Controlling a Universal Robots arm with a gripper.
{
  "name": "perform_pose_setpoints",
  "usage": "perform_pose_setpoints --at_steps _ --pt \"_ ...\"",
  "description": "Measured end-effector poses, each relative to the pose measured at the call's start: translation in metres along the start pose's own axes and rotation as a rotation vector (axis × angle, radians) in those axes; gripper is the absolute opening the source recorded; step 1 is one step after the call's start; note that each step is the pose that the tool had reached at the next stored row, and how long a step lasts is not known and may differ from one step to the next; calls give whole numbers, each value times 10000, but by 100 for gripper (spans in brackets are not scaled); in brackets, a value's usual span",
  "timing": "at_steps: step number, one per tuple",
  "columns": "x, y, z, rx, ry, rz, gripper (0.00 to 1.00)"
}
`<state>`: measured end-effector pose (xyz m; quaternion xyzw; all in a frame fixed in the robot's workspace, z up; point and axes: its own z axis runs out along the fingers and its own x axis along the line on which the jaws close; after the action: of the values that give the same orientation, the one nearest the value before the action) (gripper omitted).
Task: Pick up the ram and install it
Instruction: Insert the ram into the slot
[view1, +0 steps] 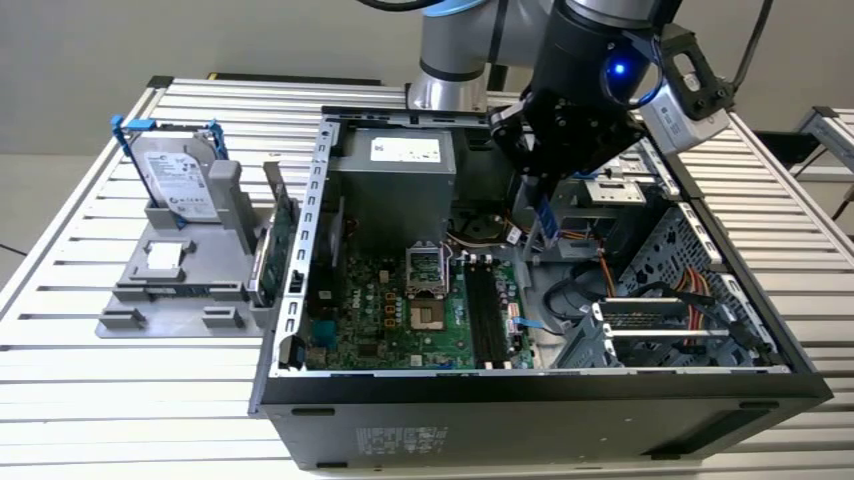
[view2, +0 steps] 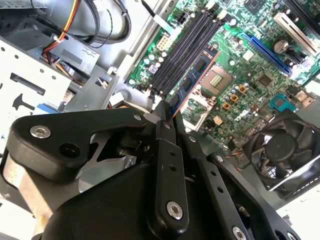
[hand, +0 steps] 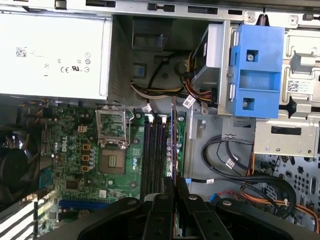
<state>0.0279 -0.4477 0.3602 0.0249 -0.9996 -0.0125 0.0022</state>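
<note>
Exterior view first: the gripper (view1: 543, 190) is clenched on the ram (view1: 545, 222), which hangs edge-down inside the open case (view1: 534, 385), over the far end of the memory slots (view1: 483, 315) and not seated as far as I can judge; the hard drive (view1: 180, 180) and expansion card (view1: 276, 262) sit in the grey fixture (view1: 160, 300) off on the exterior view's left, well out of the way.

Second wrist view: the gripper (view2: 162, 112) pinches the ram (view2: 196, 74) near its middle; the stick runs roughly along the slots (view2: 186, 47) but looks offset toward the processor socket (view2: 216, 80); my worry is that it comes down between slots or a bit skewed, so the contact edge jams on plastic; held near the middle, it could also pivot under a push; the fan (view2: 280, 150) sits just past the socket.

First wrist view: the ram (hand: 173, 140) is a thin line beside the slots (hand: 155, 150), gripper (hand: 175, 186) above it; loose cables (hand: 230, 157) and the blue drive bracket (hand: 255, 70) crowd that side, so the wide gripper body could snag a wire.
</note>
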Motion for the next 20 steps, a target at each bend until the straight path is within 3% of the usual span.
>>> perform_pose_setpoints --at_steps 6,14,20 --pt "0 -1 28 -3 -2 79 0" --pt "0 -4 82 -10 0 932 0" --pt "0 -6 116 -10 -5 1044 0"
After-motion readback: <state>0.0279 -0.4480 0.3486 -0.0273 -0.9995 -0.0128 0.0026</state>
